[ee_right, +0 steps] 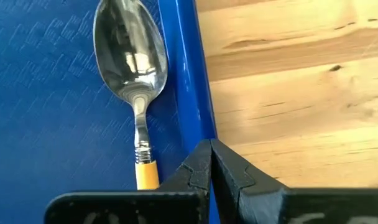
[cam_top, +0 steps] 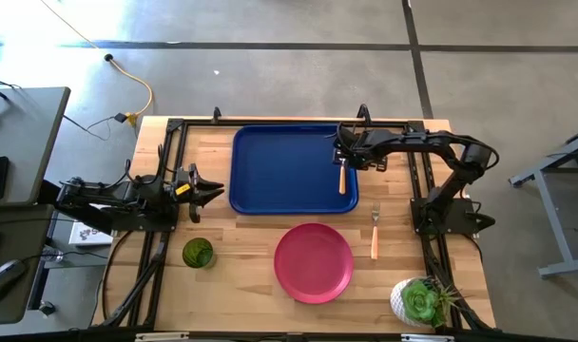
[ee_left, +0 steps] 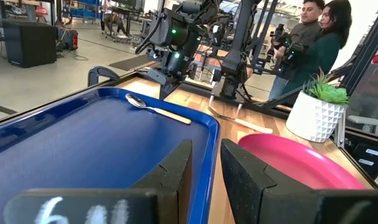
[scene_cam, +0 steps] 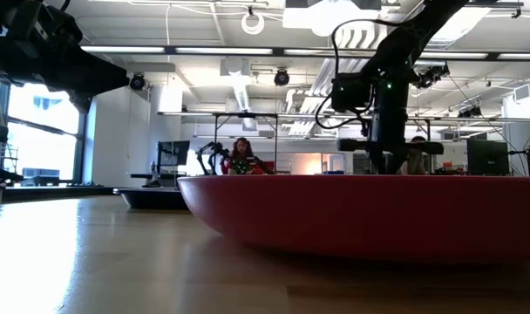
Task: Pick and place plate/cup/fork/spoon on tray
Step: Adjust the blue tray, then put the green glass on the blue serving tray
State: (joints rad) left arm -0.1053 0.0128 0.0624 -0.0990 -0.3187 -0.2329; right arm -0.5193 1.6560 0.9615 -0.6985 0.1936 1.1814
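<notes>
We saw the spoon (ee_right: 134, 74) lying inside the tray (cam_top: 279, 171) along its right rim, the right gripper (ee_right: 210, 163) pressed together above it. The left gripper (ee_left: 206, 171) waited parted beside the tray; no writing was legible.

Parts hidden or cut off in each view
In the low view the plate (scene_cam: 361, 214) blocks nearly everything behind it and runs off the right edge; the spoon (ee_right: 132, 74) handle disappears behind the right gripper (ee_right: 209, 163)

High cam looks straight down; low cam at table level; both wrist cams share the tray (ee_left: 209, 134).
</notes>
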